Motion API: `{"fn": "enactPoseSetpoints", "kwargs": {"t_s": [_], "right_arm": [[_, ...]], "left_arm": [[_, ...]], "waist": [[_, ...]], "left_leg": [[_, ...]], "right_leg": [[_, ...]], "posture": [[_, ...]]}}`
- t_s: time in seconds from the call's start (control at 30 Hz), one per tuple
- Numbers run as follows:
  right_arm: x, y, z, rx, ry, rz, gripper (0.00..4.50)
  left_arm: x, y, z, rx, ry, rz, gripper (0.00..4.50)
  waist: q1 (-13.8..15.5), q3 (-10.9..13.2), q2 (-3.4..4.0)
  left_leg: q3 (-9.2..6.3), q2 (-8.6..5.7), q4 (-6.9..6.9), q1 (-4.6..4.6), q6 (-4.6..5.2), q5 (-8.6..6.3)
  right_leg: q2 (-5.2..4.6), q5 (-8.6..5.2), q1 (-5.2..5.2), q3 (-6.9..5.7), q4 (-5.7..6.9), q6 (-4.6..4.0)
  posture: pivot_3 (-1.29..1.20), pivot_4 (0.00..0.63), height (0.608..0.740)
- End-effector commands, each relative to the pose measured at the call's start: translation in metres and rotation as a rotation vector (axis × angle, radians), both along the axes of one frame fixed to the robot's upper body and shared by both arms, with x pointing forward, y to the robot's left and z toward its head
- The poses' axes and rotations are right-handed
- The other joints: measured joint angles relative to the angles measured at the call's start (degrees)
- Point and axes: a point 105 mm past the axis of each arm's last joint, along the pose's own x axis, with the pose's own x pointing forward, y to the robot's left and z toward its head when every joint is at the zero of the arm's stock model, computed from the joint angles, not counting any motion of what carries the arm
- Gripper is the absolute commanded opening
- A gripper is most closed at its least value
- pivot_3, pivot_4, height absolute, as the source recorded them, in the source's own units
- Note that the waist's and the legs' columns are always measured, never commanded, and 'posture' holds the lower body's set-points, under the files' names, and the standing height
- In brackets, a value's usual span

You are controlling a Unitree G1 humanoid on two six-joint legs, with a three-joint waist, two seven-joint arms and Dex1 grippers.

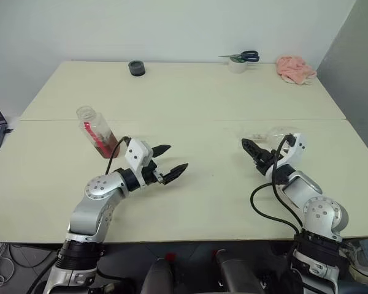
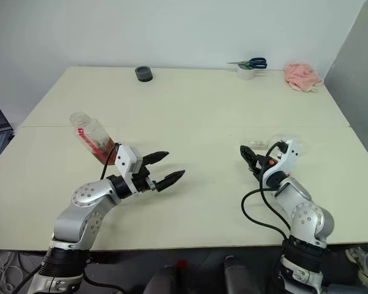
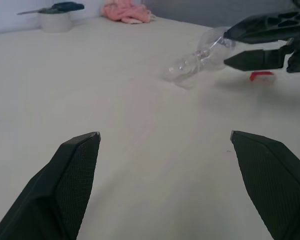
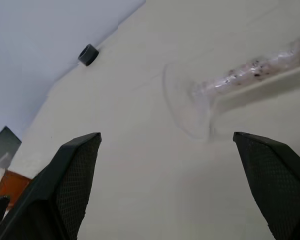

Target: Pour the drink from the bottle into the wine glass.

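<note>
The left gripper (image 1: pixel 170 163) and right gripper (image 1: pixel 253 153) hovered over the bench (image 1: pixel 190 196), fingers spread, holding nothing. The wine glass (image 1: pixel 276 135) lay on its side by the right gripper; the bottle (image 1: pixel 98 133) stood behind the left.

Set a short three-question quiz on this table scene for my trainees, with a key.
1. True or false: the wine glass stands upright on the table.
2. What lies on top of the white roll at the far edge of the table? A) scissors B) a spoon C) a pen
3. Which gripper is nearer the bottle?

Key:
1. False. It lies on its side.
2. A.
3. The left gripper. It is open and holds nothing.
</note>
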Motion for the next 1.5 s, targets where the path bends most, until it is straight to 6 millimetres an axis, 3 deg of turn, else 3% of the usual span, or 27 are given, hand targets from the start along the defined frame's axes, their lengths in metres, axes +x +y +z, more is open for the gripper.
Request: {"fn": "enactPoseSetpoints", "kwargs": {"t_s": [0.03,0.5,0.8,0.93,1.07,1.17,1.27,1.37,1.43,1.5], "right_arm": [[0.011,-0.008,0.011,0.096,-0.020,-0.066,4.50],[0.042,-0.018,0.006,0.406,0.053,-0.186,4.50],[0.074,-0.015,0.001,0.563,0.109,-0.253,4.50],[0.082,-0.023,-0.009,0.576,0.157,-0.342,3.60],[0.082,-0.032,-0.020,0.544,0.204,-0.421,2.09],[0.083,-0.032,-0.017,0.481,0.188,-0.430,1.02],[0.088,-0.006,0.028,0.170,-0.044,-0.290,0.28],[0.078,0.050,0.080,-0.193,-0.391,-0.091,0.23],[0.065,0.089,0.099,-0.354,-0.583,0.026,0.22],[0.049,0.127,0.106,-0.497,-0.756,0.145,0.22]], "left_arm": [[-0.006,-0.004,0.000,0.029,-0.010,-0.062,4.48],[-0.017,-0.004,0.002,0.065,-0.027,-0.077,4.48],[-0.014,0.002,0.006,0.075,-0.040,-0.030,4.48],[-0.014,0.006,0.009,0.079,-0.046,-0.012,4.50],[-0.015,0.010,0.009,0.084,-0.044,0.009,4.50],[-0.016,0.010,0.007,0.084,-0.041,0.020,4.50],[-0.021,0.016,0.006,0.082,-0.036,0.056,4.50],[-0.030,0.026,0.004,0.075,-0.019,0.104,4.50],[-0.038,0.034,0.004,0.068,-0.004,0.140,4.50],[-0.045,0.043,0.003,0.061,0.013,0.180,4.50]], "waist": [[-0.08,0.00,0.00],[-0.17,0.03,0.05],[-0.24,0.05,0.08],[-0.26,0.05,0.08],[-0.23,0.05,0.08],[-0.16,0.02,0.09],[-0.14,0.02,0.13],[-0.26,0.07,0.21],[-0.71,0.09,0.24],[-1.14,0.09,0.24]], "left_leg": [[0.00,0.00,-0.01,0.00,0.00,0.00],[0.00,0.00,-0.04,-0.02,0.00,0.00],[0.02,0.01,-0.05,-0.01,0.01,0.00],[0.02,0.01,-0.05,-0.01,0.02,0.00],[0.01,0.01,-0.05,-0.01,0.02,0.00],[0.00,0.01,-0.02,0.02,0.02,0.00],[-0.01,0.00,-0.03,0.02,0.02,0.00],[0.02,0.00,-0.06,-0.05,0.01,0.00],[0.09,0.02,-0.17,-0.04,0.01,0.00],[0.12,0.11,-0.32,0.04,0.01,0.00]], "right_leg": [[0.00,0.00,-0.01,0.00,0.00,0.00],[0.00,0.00,-0.02,0.01,-0.01,0.00],[0.02,0.00,-0.03,0.03,-0.01,-0.01],[0.02,0.00,-0.02,0.03,-0.02,-0.01],[0.02,0.00,-0.02,0.03,-0.02,-0.01],[0.02,0.00,0.04,0.01,-0.03,0.00],[0.02,0.00,0.04,0.01,-0.04,0.00],[0.01,0.00,-0.09,0.06,-0.04,0.00],[0.01,0.00,-0.18,0.13,-0.03,-0.01],[0.06,-0.02,-0.20,0.13,-0.03,-0.04]], "posture": [[0.00,0.150,0.740],[0.00,0.150,0.740],[0.00,0.150,0.740],[0.00,0.150,0.740],[0.00,0.150,0.740],[0.00,0.150,0.740],[0.00,0.150,0.740],[0.00,0.150,0.740],[0.00,0.150,0.740],[0.00,0.150,0.740]]}}
